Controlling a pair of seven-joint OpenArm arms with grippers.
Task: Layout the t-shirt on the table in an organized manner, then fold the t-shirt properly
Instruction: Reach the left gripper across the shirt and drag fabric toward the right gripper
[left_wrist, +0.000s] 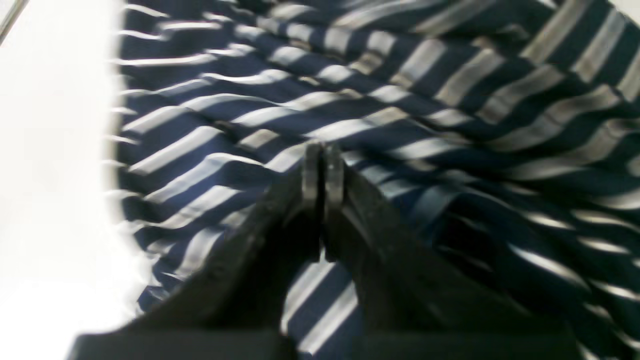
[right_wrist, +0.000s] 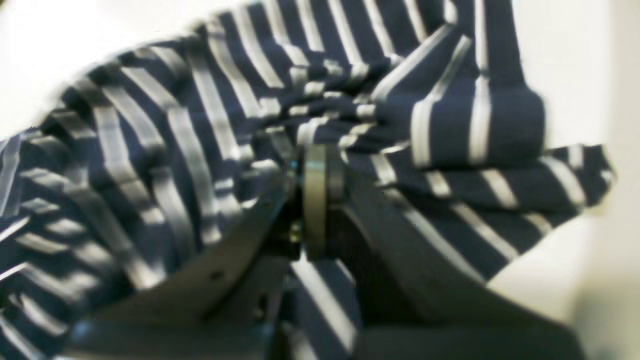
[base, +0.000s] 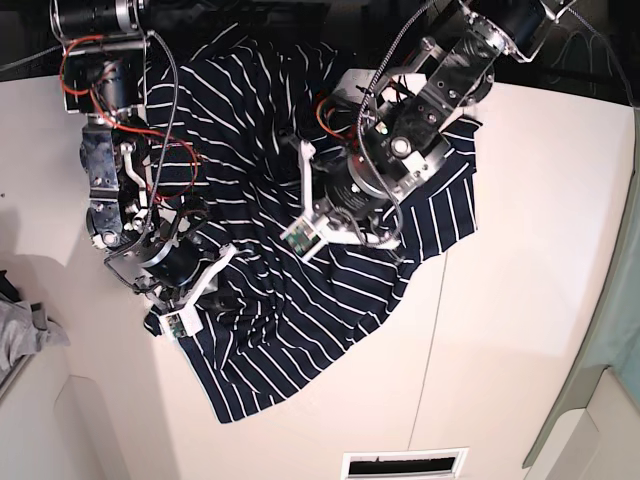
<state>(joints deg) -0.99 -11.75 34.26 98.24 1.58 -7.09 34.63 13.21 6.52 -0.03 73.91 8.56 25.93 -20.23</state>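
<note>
Dark navy white-striped t-shirt (base: 290, 290) spread rumpled across the white tabletop (base: 520, 300), upper part running under both arms, lower hem angled toward the near edge, thin dark seam line (base: 432, 330) just beside its right side. Left end effector (left_wrist: 322, 165) pressed narrow, fingers together, tips well above the striped folds with no clear pinch of cloth visible. Right end effector (right_wrist: 317, 170) likewise closed tight, bunched fabric gathered around its tips, a grip on it not certain; grey cloth (base: 25, 330) well apart at the left edge.
</note>
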